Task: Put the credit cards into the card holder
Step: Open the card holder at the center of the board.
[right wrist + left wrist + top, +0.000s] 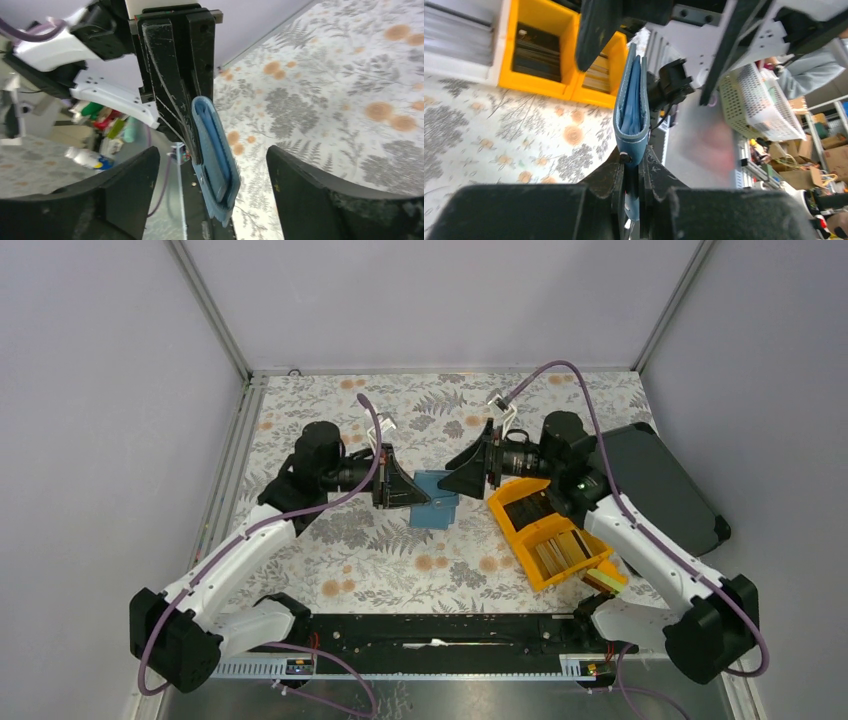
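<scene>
Left fingers [606, 189], one card holder [631, 112] (teal)

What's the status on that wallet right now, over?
Left end effector shut on wallet. Right end effector open, empty, facing wallet. Cards in orange bin. No obstruction seen.

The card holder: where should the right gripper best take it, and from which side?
Probably pinch its free end across the two flat faces. The card holder is held roughly flat, with the left gripper shut on the other end, so the open right gripper should come straight from the opposite side.
</scene>
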Robot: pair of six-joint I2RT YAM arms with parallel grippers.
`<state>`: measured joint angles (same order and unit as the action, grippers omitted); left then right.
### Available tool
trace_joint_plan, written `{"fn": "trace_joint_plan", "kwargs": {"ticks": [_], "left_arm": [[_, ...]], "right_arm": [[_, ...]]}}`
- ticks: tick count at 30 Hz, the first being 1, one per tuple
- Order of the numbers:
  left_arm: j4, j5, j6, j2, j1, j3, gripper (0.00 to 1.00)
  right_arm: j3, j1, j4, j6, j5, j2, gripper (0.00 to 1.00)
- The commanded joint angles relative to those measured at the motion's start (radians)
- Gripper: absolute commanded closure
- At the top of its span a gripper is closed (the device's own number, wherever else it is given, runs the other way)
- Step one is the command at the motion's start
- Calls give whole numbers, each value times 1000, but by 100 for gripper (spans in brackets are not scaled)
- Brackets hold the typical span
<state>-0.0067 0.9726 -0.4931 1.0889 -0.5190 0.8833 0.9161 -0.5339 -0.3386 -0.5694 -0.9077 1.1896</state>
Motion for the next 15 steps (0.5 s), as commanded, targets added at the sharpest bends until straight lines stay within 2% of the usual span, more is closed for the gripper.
{"fn": "trace_joint_plan", "kwargs": {"ticks": [1, 5, 10, 15], "left_arm": [[-349, -146, 267, 5, -3, 135, 100], [-477, -145, 314, 75, -3, 176, 100], [-505, -34, 307, 133, -3, 195, 100], [-499, 18, 291, 145, -3, 182, 100]], "right_arm": [[99, -3, 361, 297, 180, -113, 10], [103, -3, 449, 369, 242, -162, 10], [144, -13, 492, 373, 23, -90, 29], [188, -76, 568, 422, -50, -5, 43]]}}
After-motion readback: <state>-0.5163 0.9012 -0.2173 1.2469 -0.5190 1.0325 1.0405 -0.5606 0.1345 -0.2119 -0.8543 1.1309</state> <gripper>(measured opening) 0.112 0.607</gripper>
